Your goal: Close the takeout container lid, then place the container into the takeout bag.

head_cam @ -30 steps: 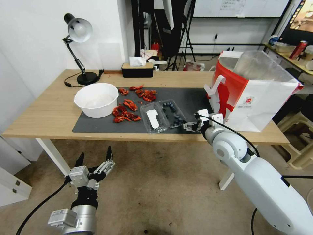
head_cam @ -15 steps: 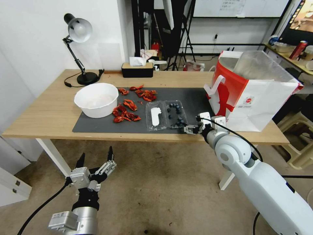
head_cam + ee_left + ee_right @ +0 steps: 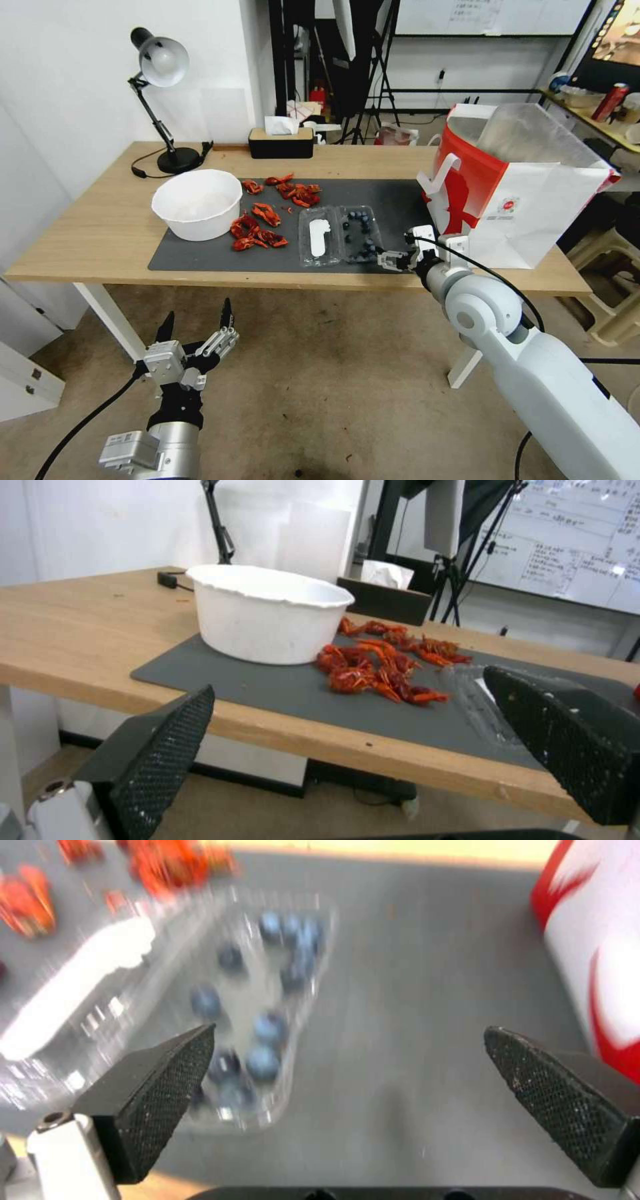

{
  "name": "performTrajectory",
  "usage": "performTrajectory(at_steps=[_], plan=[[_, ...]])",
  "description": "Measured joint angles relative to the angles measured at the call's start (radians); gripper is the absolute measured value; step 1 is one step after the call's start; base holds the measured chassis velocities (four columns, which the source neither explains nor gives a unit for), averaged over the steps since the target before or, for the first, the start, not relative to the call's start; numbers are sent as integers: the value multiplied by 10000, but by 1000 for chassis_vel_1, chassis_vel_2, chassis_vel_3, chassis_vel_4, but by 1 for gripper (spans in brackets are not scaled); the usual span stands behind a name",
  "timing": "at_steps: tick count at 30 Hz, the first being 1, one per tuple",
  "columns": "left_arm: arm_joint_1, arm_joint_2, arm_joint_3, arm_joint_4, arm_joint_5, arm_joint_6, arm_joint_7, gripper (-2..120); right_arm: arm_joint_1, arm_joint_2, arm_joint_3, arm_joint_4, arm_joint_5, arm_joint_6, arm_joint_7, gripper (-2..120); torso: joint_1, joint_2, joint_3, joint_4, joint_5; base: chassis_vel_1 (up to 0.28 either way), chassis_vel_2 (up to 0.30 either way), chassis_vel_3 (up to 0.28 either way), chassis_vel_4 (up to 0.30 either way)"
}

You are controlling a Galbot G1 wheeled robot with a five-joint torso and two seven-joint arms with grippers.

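Scene: wooden desk (image 3: 100, 227) with a dark grey mat (image 3: 400, 200); a white bowl (image 3: 197, 202) and red crayfish pieces (image 3: 267, 220) sit on the mat's left part.
Takeout container: small clear clamshell (image 3: 340, 233) lying open and flat near the mat's front edge, between the crayfish and the bag; blueberries fill the half nearer the bag.
Lid: labelled clear half (image 3: 317, 236) folded out flat beside the berry half, on the crayfish side, not yet closed.
Takeout bag: red-and-white paper bag (image 3: 520, 193) standing upright and open on the desk's right end, silvery lining showing.
Right end effector: fingers spread apart (image 3: 392, 260), holding nothing, low at the container's front corner on the bag side.
Left end effector: fingers apart (image 3: 195, 333), empty, parked above desk height in front of the bowl.
Step in hand: judged to be backing away from the container after shifting it straight.
Next move calls for: getting a finger under the lid's free edge and swinging it over the berries without sliding the light box.
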State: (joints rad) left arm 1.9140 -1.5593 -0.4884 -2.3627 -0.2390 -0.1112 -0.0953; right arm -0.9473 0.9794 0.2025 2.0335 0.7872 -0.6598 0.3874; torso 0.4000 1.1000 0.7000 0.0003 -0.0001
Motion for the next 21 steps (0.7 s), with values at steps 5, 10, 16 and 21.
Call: performTrajectory(at_steps=[5, 10, 16, 21], plan=[[-151, 174, -30, 75, -162, -9, 45, 100, -1504, 9, 975, 350, -1796, 2864, -1936, 100, 0, 2, 0, -6, 0, 0, 0, 0, 0], [-287, 313, -27, 198, -280, -5, 105, 100, -2714, 74, 1500, 457, -2851, 4833, -2623, 100, 0, 2, 0, -6, 1, 0, 0, 0, 0], [-477, 555, 102, 403, -365, 39, 156, 100, -4401, 509, 2597, 568, -3679, 7120, -3087, 100, 0, 2, -1, -3, -1, 0, 0, 0, 0], [-682, 827, 266, 648, -508, 89, 219, 100, -6023, 1044, 3478, 509, -3999, 8708, -3653, 100, 0, 2, -1, -3, 1, 0, 0, 0, 0]])
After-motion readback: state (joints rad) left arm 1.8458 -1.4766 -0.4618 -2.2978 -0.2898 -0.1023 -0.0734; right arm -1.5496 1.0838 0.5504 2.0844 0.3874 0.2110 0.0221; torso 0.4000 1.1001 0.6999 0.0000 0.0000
